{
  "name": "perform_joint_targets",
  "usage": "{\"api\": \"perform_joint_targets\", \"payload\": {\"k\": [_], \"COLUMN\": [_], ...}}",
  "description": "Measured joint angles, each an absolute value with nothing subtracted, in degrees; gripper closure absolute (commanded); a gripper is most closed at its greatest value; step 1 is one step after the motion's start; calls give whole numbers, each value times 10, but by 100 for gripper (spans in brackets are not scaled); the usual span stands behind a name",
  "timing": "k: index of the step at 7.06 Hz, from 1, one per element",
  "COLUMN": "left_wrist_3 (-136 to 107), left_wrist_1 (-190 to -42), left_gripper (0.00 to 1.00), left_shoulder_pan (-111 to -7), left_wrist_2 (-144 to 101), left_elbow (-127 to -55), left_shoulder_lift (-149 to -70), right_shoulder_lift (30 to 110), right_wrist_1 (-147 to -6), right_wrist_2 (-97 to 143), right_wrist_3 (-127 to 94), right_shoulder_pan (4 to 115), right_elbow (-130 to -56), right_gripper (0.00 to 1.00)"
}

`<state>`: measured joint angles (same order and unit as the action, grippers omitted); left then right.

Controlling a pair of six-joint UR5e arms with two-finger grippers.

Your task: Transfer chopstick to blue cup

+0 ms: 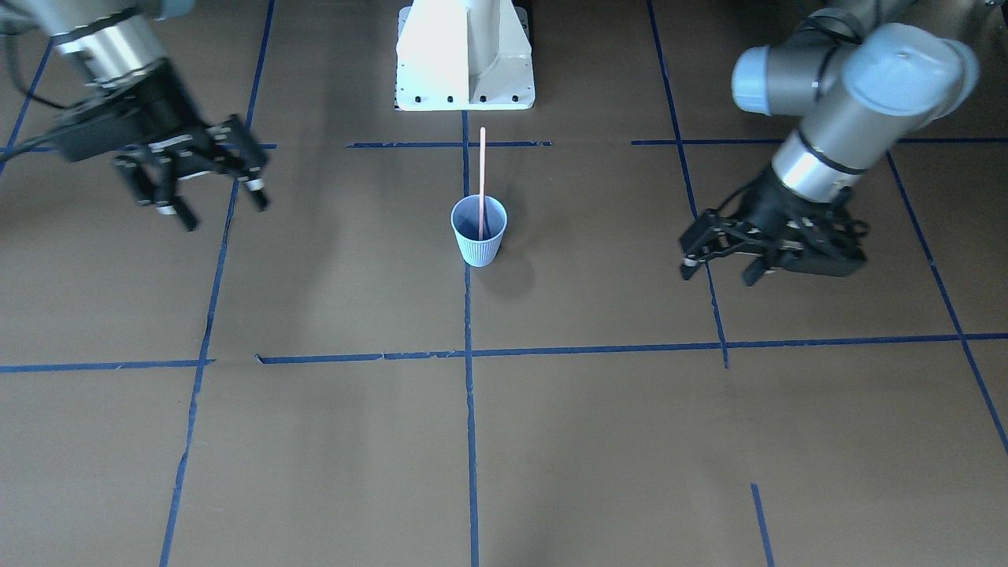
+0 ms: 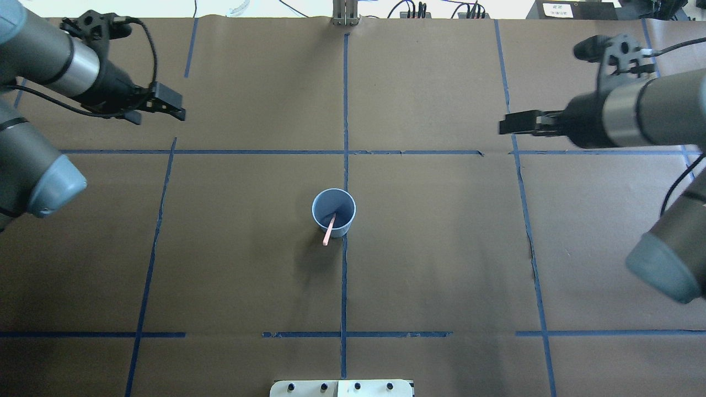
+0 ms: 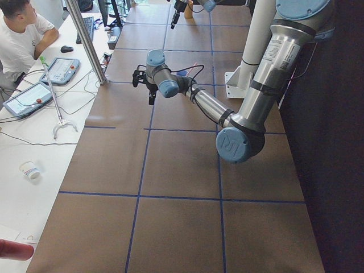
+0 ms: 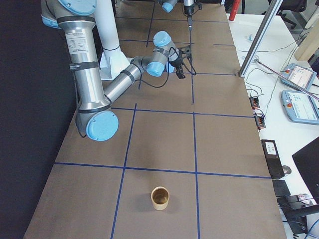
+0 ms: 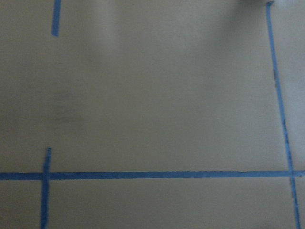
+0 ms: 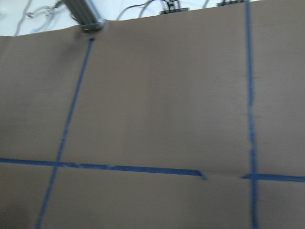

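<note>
The blue cup (image 1: 479, 236) stands upright at the middle of the table, on the centre tape line; it also shows in the overhead view (image 2: 333, 211). The pale pink chopstick (image 1: 482, 169) stands in the cup and leans over its rim toward the robot's base, as the overhead view (image 2: 327, 236) also shows. My left gripper (image 1: 718, 276) is open and empty, above the table well to the cup's side. My right gripper (image 1: 226, 214) is open and empty, far off on the cup's other side. Both wrist views show bare paper and tape, the right one also a metal post and cables.
The white robot base (image 1: 465, 59) stands just behind the cup. Blue tape lines (image 1: 469, 354) grid the brown table cover. A tan cup (image 4: 160, 198) shows only in the exterior right and left views. An operator (image 3: 23, 40) sits at a side table with pendants.
</note>
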<state>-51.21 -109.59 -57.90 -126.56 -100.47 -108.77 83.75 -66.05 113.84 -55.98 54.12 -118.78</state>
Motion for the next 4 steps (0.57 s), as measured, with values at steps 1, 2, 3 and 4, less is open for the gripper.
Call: {"api": "perform_joint_targets", "payload": {"k": [1,2,3,4], "left_wrist_3": [-420,-326,-216,-100], "left_wrist_1": [-1091,-1077,-1047,-1002], "left_gripper": [1,1,1,1], "left_shoulder_pan": [-617,-652,-689,-730], "left_wrist_2": [-1283,-1291,-1294,-1294], "left_elbow": [-1002,-996,-990,-986], "left_shoulder_lift": [-1049,-1022,-1000,-985], "right_shoulder_lift": [884,915,934,942], "right_wrist_1": [-664,-670,-687,-716], "right_wrist_2": [1223,1278,1309,1329], "right_wrist_3": [-427,-298,-166,-49], "right_shoulder_pan": [639,717,778,822], "right_elbow": [-1155,-1110,-1056,-1002], "right_gripper": [0,0,0,0]}}
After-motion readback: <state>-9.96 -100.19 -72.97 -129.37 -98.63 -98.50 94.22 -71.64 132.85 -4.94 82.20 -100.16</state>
